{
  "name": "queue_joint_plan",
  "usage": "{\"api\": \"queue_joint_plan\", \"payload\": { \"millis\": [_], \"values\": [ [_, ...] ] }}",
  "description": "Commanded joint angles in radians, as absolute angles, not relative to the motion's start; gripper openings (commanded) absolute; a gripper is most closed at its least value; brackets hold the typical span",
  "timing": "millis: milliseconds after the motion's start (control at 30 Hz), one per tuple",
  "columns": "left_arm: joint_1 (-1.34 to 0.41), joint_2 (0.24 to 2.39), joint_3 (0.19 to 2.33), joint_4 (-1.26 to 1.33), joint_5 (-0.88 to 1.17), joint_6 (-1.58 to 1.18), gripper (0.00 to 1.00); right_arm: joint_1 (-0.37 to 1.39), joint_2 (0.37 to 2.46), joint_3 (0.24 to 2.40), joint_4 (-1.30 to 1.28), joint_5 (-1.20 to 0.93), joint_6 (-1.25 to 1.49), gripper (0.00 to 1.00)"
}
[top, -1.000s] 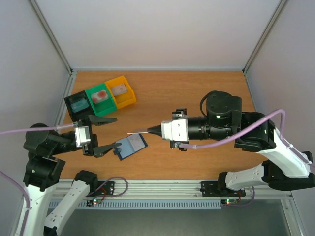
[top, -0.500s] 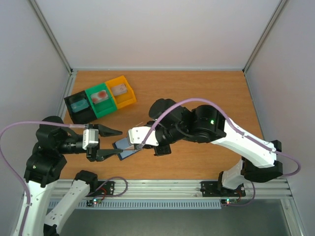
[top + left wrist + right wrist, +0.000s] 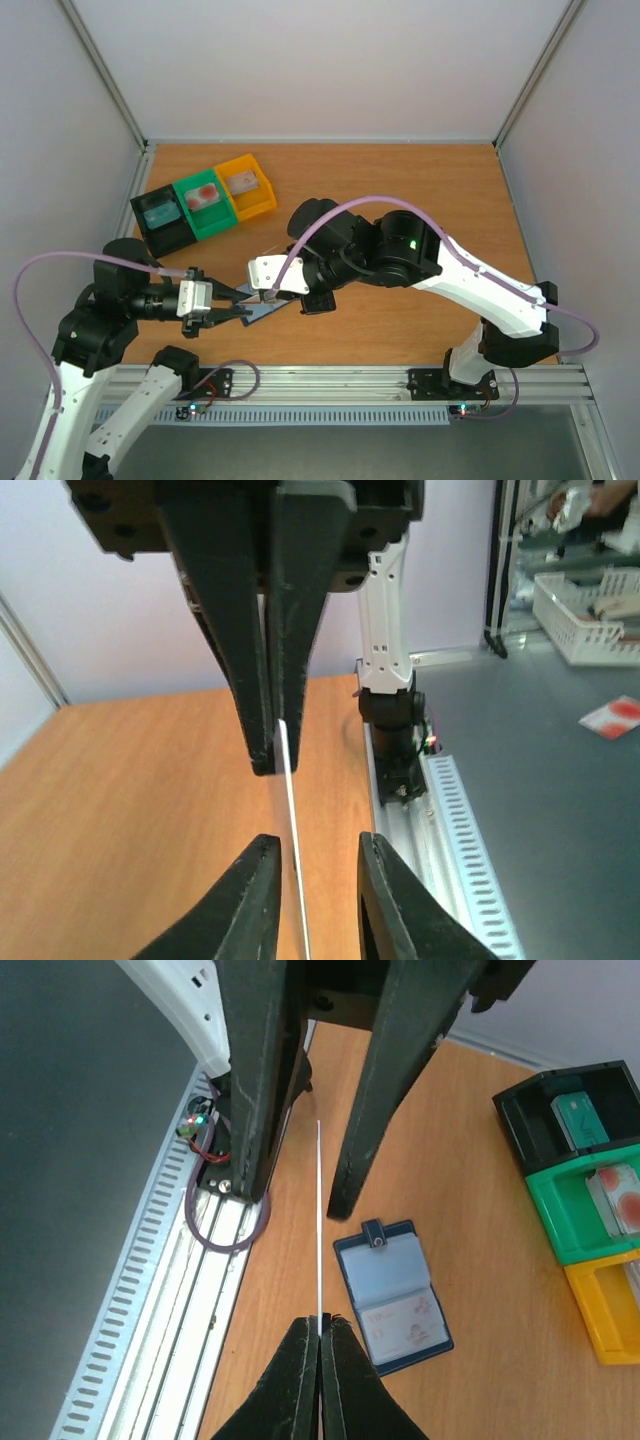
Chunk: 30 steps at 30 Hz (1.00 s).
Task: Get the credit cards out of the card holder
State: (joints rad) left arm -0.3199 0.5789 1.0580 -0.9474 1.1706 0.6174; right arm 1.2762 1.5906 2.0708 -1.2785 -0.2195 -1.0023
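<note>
Two slim fingertips of the right gripper [image 3: 320, 1328] are pressed together on the near edge of a credit card [image 3: 319, 1220], which its own wrist camera sees edge-on as a thin white line running away from the tips. The left gripper's fingers [image 3: 262, 1110] stand either side of the card's far end, with a gap showing on both sides.

The left wrist camera shows the same meeting from the other end. The left gripper [image 3: 315, 842] is partly open at the bottom of that view, and the card [image 3: 293, 820] passes between its tips nearer one finger than the other, with no contact that can be made out. The right gripper's fingers [image 3: 230, 660] come down from above, clamped on the card's top.

From overhead the two grippers meet tip to tip near the front left of the table [image 3: 400, 190], and the card itself is too thin to make out. Part of the blue card holder [image 3: 264, 313] shows beneath them.

The right wrist view shows the card holder [image 3: 385, 1260] lying open on the wood, with a pale, red-marked card [image 3: 402, 1318] in its lower pocket. Beyond it stand a black bin [image 3: 520, 1125] holding a teal card [image 3: 578, 1118], a green bin [image 3: 545, 1210] holding a red-blotched card [image 3: 618, 1192], and a yellow bin [image 3: 585, 1310].
</note>
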Motion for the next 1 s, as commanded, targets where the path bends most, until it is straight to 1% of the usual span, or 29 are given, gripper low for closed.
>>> {"api": "queue_joint_plan", "payload": {
  "millis": [0,33,67,200,267,300,367,400,433,467,533,567,600,667,733,767,867,967],
  "values": [
    [-0.338,0.589,1.033,-0.898,1.154,0.632,0.1,1.273,1.601,2.088,-1.257,-0.225,-0.988,0.01],
    [-0.34,0.583,1.027,-0.881,1.152,0.627,0.02,1.271,1.598,2.082,-1.254,-0.224,-0.988,0.01],
    [-0.342,0.577,1.018,-0.866,1.151,0.622,0.0,1.272,1.593,2.076,-1.25,-0.224,-0.988,0.01],
    [-0.356,0.563,0.985,-0.832,1.157,0.616,0.0,1.272,1.565,2.042,-1.218,-0.224,-0.988,0.01],
    [-0.364,0.555,0.974,-0.749,1.141,0.59,0.0,1.272,1.544,2.015,-1.193,-0.206,-0.985,0.01],
    [-0.366,0.554,0.965,-0.664,1.117,0.551,0.0,1.272,1.526,1.994,-1.17,-0.191,-0.978,0.04],
    [-0.366,0.558,0.954,-0.475,1.045,0.358,0.0,1.256,1.477,1.933,-1.107,-0.165,-0.948,0.41],
    [-0.366,0.567,0.955,-0.384,1.02,0.25,0.0,1.234,1.44,1.893,-1.053,-0.178,-0.929,0.62],
    [-0.365,0.577,0.956,-0.305,1.008,0.113,0.0,1.201,1.396,1.84,-0.996,-0.203,-0.9,0.89],
    [-0.366,0.587,0.955,-0.219,1.021,0.034,0.0,1.16,1.315,1.767,-0.924,-0.24,-0.87,0.97],
    [-0.365,0.596,0.924,-0.008,1.094,-0.136,0.0,1.047,1.182,1.59,-0.726,-0.363,-0.793,0.98],
    [-0.367,0.598,0.917,0.057,1.119,-0.242,0.0,0.991,1.119,1.493,-0.614,-0.425,-0.753,0.98],
    [-0.373,0.602,0.912,0.094,1.133,-0.282,0.0,0.958,1.069,1.413,-0.512,-0.471,-0.719,0.99],
    [-0.382,0.603,0.909,0.107,1.112,-0.33,0.0,0.947,1.005,1.272,-0.354,-0.539,-0.684,0.98],
    [-0.383,0.598,0.904,0.115,1.11,-0.329,0.0,0.946,0.982,1.209,-0.225,-0.582,-0.622,0.98],
    [-0.387,0.595,0.902,0.126,1.106,-0.331,0.0,0.946,0.981,1.189,-0.153,-0.586,-0.576,0.94],
    [-0.394,0.598,0.891,0.144,1.07,-0.346,0.0,0.95,1.004,1.173,-0.068,-0.583,-0.496,0.82],
    [-0.402,0.6,0.88,0.168,1.066,-0.353,0.0,0.955,1.045,1.184,-0.028,-0.572,-0.444,0.77]
  ]
}}
